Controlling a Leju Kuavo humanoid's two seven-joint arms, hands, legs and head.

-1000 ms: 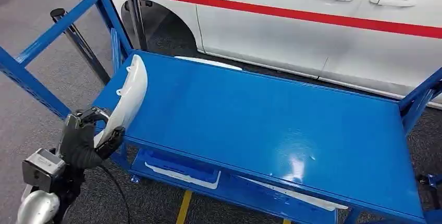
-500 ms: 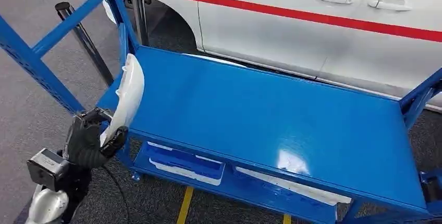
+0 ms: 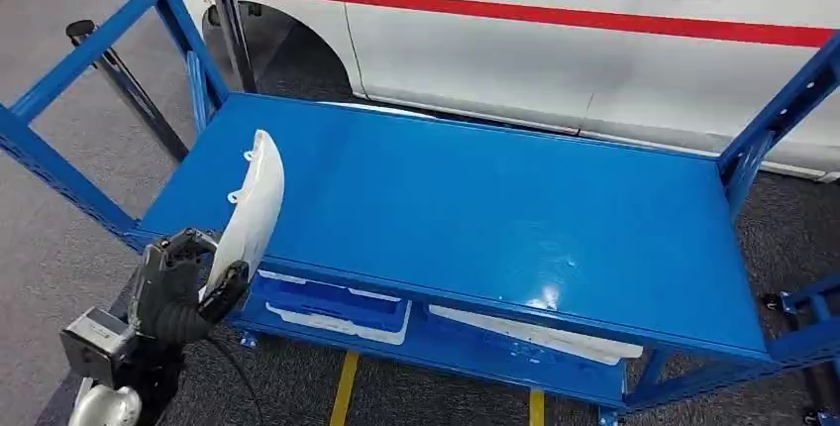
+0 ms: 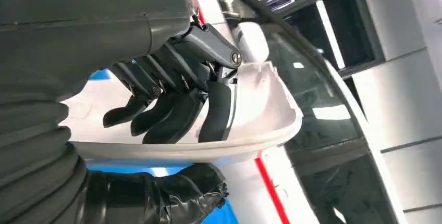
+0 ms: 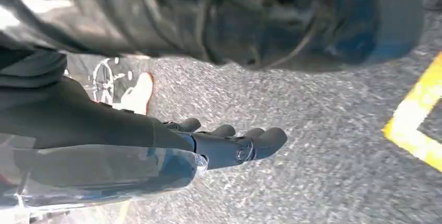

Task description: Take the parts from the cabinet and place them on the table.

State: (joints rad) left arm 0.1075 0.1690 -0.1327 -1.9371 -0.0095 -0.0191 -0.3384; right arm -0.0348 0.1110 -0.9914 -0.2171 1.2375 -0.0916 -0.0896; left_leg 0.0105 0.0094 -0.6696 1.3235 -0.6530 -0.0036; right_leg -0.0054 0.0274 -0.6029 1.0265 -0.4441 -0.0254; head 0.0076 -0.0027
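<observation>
In the head view our whole picture has shifted since a moment ago, so we read that as the camera turning and not the things moving: the blue desk (image 3: 475, 208) now sits more squarely ahead of us, its far right post in sight and the white car (image 3: 594, 40) behind it. Our left hand (image 3: 183, 282) stays at the near left corner, fingers clamped on the lower end of the white part (image 3: 256, 198), which stands nearly upright with its upper end leaning over the desk's left edge; we cannot tell whether it touches the top. More white parts (image 3: 535, 337) lie on the lower shelf (image 3: 466, 357). We judge that we are lined up for the put-down, which is not yet done. In the left wrist view the dark fingers (image 4: 172, 114) curl over the part's rim with the thumb beneath, a firm hold. In the right wrist view our right hand (image 5: 229, 143) hangs above the grey floor (image 5: 333, 146), fingers held loosely straight and holding nothing.
</observation>
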